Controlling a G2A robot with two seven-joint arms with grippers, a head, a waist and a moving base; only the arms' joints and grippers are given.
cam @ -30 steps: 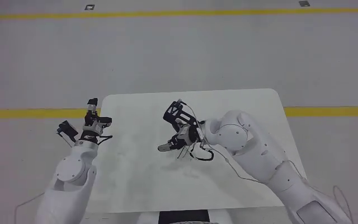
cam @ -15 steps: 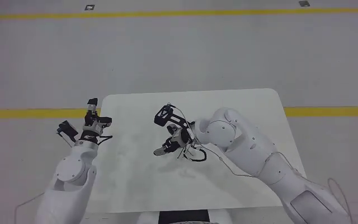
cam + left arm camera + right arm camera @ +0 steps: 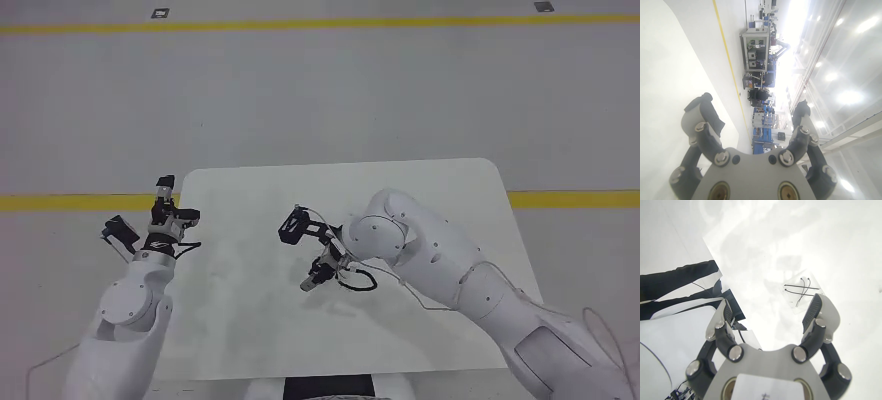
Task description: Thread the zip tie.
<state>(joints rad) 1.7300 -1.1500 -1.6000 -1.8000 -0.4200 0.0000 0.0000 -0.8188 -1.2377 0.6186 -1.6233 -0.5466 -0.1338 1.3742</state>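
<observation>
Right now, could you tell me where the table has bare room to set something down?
Bare: the table strip beyond the right arm, and the stretch between left pincer and right pincer. Crowded: close to the right pincer, where zip ties lie.

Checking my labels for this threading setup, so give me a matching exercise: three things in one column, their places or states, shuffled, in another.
1. thin black plastic zip ties
2. left gripper
3. right gripper

A. open, over the white table near the ties
B. lying crossed on a clear plastic sheet
C. open, at the table's left edge

Pairs: 1-B, 2-C, 3-A.
</observation>
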